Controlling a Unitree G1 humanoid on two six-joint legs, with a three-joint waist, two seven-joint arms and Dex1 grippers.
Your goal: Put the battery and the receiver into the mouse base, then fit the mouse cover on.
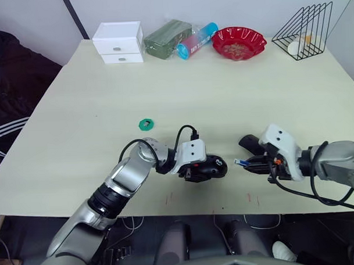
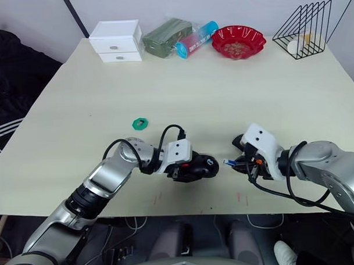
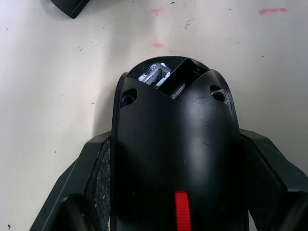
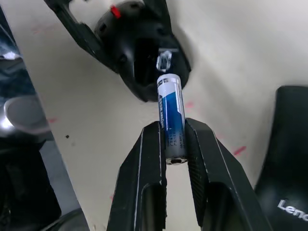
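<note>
The mouse base (image 1: 212,167) sits on the pale tabletop (image 1: 222,96) near its front edge, and serves as the landmark here. The left gripper (image 1: 200,169) has its fingers (image 3: 86,183) closed around the sides of the base, pinning it in place; the red scroll wheel (image 3: 181,217) lies between those fingers, and the open compartment (image 3: 166,77) at the far end of the base faces the other arm.

Just to the right of the base, the right gripper (image 1: 248,163) pinches a blue and white AA battery (image 4: 171,118) between its fingers (image 4: 144,163). The battery's free end points at the open compartment and hangs just short of it, close to a metal contact (image 4: 165,60) inside.

The mouse cover (image 1: 250,144) lies on the tabletop further right of the base, behind the right gripper.

A small green ring (image 1: 146,124) rests behind and to the left of the base. Well beyond the base, along the far edge, stand a white drawer box (image 1: 118,42), a red bowl (image 1: 239,42) and a black wire rack (image 1: 304,30).
</note>
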